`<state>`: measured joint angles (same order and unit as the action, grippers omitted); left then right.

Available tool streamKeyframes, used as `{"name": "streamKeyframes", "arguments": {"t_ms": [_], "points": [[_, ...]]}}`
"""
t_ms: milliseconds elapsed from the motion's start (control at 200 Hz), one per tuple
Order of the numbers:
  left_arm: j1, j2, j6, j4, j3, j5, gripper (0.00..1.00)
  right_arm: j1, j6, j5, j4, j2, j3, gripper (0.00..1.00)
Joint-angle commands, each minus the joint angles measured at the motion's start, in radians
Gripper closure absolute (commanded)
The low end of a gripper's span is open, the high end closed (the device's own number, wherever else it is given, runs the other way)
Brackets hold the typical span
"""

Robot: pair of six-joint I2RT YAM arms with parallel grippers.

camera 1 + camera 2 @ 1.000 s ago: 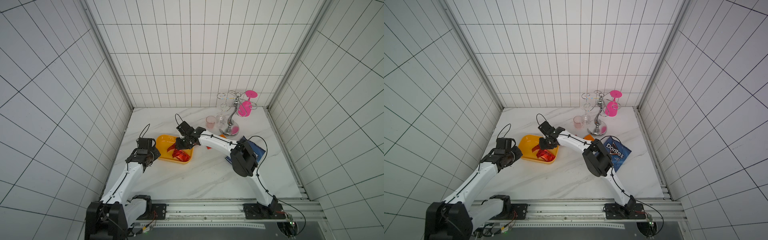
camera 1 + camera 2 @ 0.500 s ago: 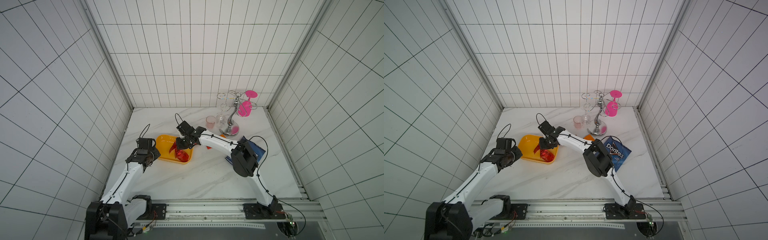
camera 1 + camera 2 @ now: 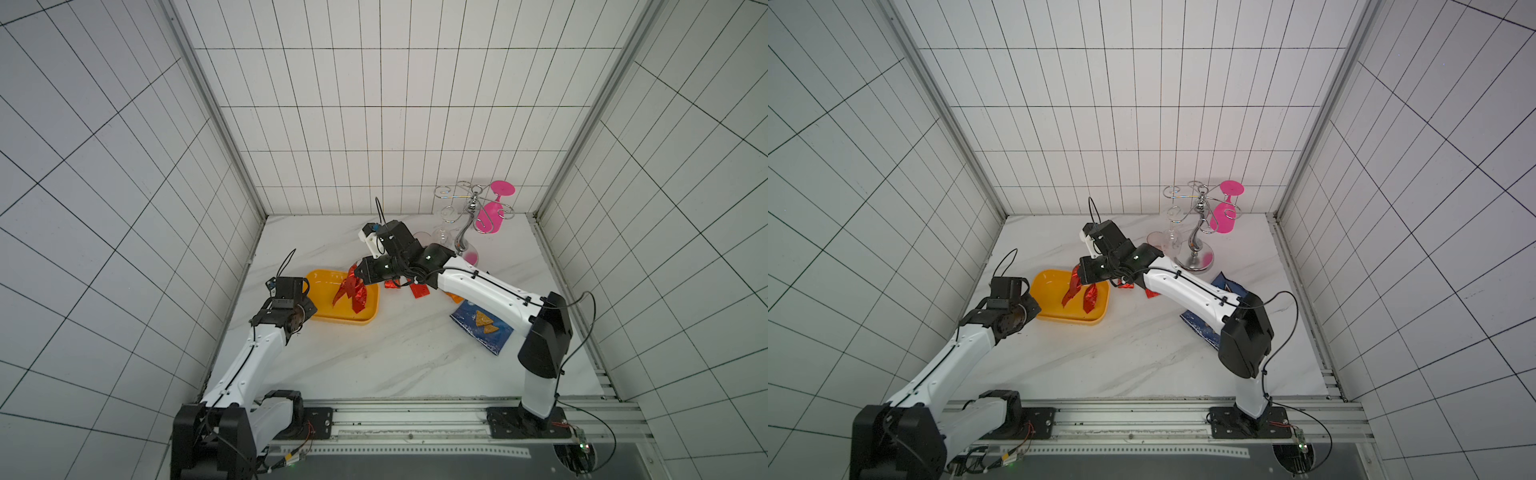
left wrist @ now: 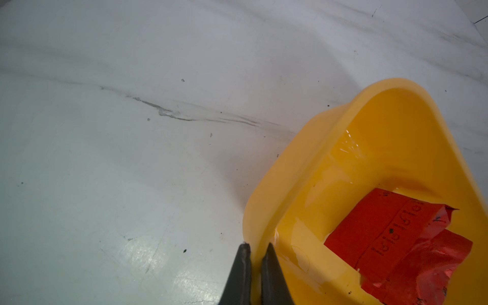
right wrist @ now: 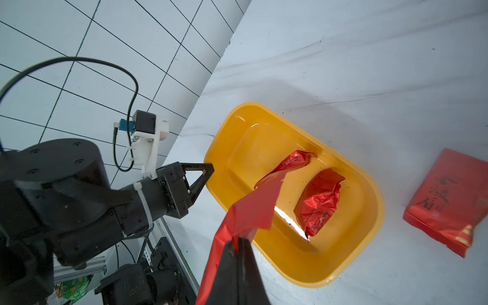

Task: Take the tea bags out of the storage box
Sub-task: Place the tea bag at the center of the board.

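The yellow storage box (image 3: 320,316) (image 3: 1050,291) lies at the table's left. My left gripper (image 4: 256,248) (image 3: 308,308) is shut on the box's left rim, one finger inside the wall and one outside. My right gripper (image 5: 239,240) (image 3: 360,272) is shut on one corner of a red tea bag (image 5: 253,208), which hangs over the box. Two more red tea bags (image 5: 293,161) (image 5: 319,200) lie crumpled inside the box. Another red tea bag (image 5: 449,195) (image 3: 419,289) rests on the table to the right of the box, with a second one (image 3: 392,284) beside it.
A blue chip bag (image 3: 482,328) lies under the right arm. At the back right stand a chrome glass rack (image 3: 467,224) with a pink glass (image 3: 494,212) hung on it and a small pink cup (image 3: 1156,241). Tiled walls close in three sides.
My right gripper has shut on a red tea bag in the box and raised it a little. The left arm has stayed on the rim.
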<state>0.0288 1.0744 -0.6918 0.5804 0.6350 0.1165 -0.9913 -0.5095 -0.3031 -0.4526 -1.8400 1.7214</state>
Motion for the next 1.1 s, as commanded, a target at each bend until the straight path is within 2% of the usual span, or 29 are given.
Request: {"name": "streamKeyframes", "arguments": {"t_ms": [0,165,275,430,550,750,850,980,1039,1094], "points": [[-0.008,-0.008,-0.001,-0.010,-0.001,0.031,1.00,0.025,0.049,-0.001,0.015,0.064,-0.146,1.00],[-0.016,-0.020,-0.009,-0.005,-0.003,0.056,1.00,0.097,0.033,-0.014,0.135,0.210,-0.443,1.00],[-0.024,-0.024,-0.016,-0.011,-0.010,0.063,1.00,0.127,0.034,-0.014,0.180,0.229,-0.564,1.00],[-0.029,-0.025,-0.012,-0.010,-0.014,0.065,1.00,0.129,0.015,-0.046,0.251,0.155,-0.612,1.00],[-0.030,-0.043,-0.011,-0.001,-0.019,0.074,1.00,0.125,-0.010,-0.103,0.284,0.052,-0.578,1.00],[-0.029,-0.064,-0.008,-0.006,-0.030,0.072,1.00,0.114,-0.008,-0.136,0.314,-0.017,-0.551,0.99],[-0.029,-0.056,-0.006,-0.007,-0.028,0.067,1.00,0.119,0.004,-0.111,0.288,-0.012,-0.561,0.89],[-0.029,-0.058,-0.004,-0.009,-0.029,0.061,1.00,0.124,0.034,-0.032,0.220,0.034,-0.571,0.58],[-0.029,-0.063,-0.003,-0.012,-0.032,0.059,1.00,0.124,0.061,0.019,0.176,0.068,-0.557,0.50],[-0.029,-0.068,-0.001,-0.019,-0.036,0.053,1.00,0.125,0.078,0.051,0.143,0.101,-0.536,0.48]]}}
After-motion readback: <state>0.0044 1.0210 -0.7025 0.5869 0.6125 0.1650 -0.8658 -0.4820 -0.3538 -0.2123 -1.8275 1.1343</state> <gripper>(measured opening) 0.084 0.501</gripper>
